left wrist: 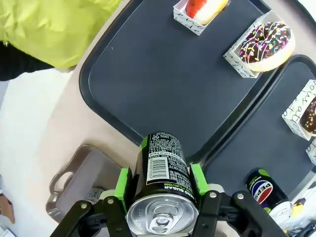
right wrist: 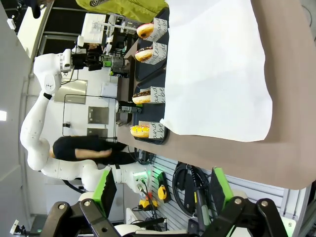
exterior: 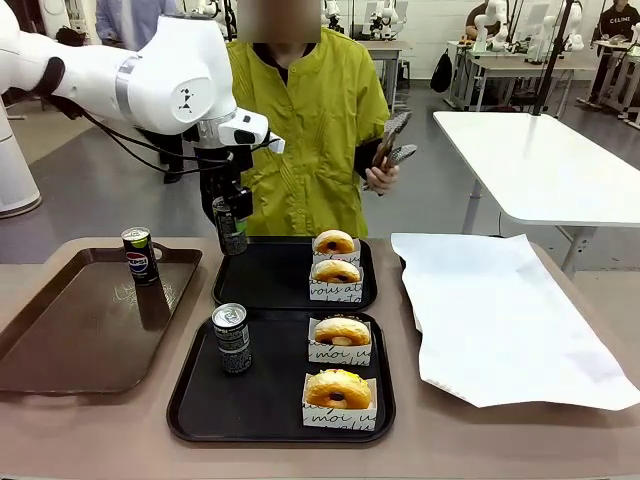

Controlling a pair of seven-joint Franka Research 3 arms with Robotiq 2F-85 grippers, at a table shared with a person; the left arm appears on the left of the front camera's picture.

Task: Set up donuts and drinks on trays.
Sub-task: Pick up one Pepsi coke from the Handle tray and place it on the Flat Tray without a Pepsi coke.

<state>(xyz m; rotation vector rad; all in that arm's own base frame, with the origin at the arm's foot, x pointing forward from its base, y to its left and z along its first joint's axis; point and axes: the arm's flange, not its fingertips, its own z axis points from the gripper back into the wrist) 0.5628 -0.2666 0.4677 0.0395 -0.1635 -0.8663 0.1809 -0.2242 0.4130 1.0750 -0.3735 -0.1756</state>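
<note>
**Can held over far tray; four boxed donuts in place**

Brown tabletop carries two black trays, one behind the other, a larger brown tray (exterior: 85, 320) to the robot's left and a white paper sheet (exterior: 500, 315) to its right.

Far tray (exterior: 265, 280): two donuts in white paper boxes with black script along its right side, far one (exterior: 334, 243) and near one (exterior: 337, 273). From the left wrist view these read as a red-iced ring (left wrist: 205, 7) and a chocolate ring with sprinkles (left wrist: 265, 42).

Near tray (exterior: 260, 395): one chocolate-iced and one yellow-iced donut, boxed likewise (exterior: 342, 332) (exterior: 338, 390), plus an upright dark can with silver top (exterior: 232, 338) on its left part.

Left gripper (exterior: 228, 222): jaws closed partway, green pads (left wrist: 197, 177) pressed on both sides of a slim black can (left wrist: 163, 175) with barcode and pale lettering, raised above the far tray's left edge.

Right gripper (right wrist: 160, 190): jaws spread wide, nothing between them, past the table edge.

Another dark can (exterior: 139, 254) stands on the brown tray's far end.

Person in a yellow-green top stands at the far side, one hand (exterior: 380, 178) holding tongs (exterior: 393, 140).
</note>
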